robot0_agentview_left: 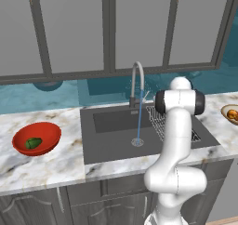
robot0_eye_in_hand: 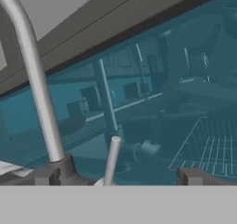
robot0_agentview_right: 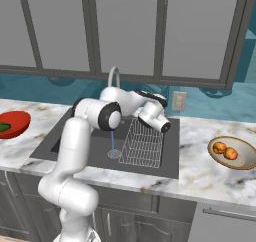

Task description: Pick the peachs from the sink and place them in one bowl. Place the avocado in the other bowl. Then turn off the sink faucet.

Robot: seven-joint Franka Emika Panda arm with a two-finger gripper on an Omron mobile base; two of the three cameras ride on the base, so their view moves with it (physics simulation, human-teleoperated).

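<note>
Right in front of your hand camera, the 2 dark tips of the tool are standing wide apart with nothing between them except the thin silver lever of the sink faucet, which is rising upright in the gap without touching either tip. The faucet's base is sitting just beside the left tip, and its tall neck is arching up past it.

You are looking at water still running: a thin blue stream is falling from the spout into the sink and landing on the round drain. The wire rack is lying along the sink's right side.

The arm is reaching over the sink toward the faucet at its back edge.

The avocado is lying inside the red bowl, which is sitting on the tabletop left of the sink. The 2 peachs are resting side by side, touching, in the tan bowl near the tabletop's right end, well apart from the sink.
</note>
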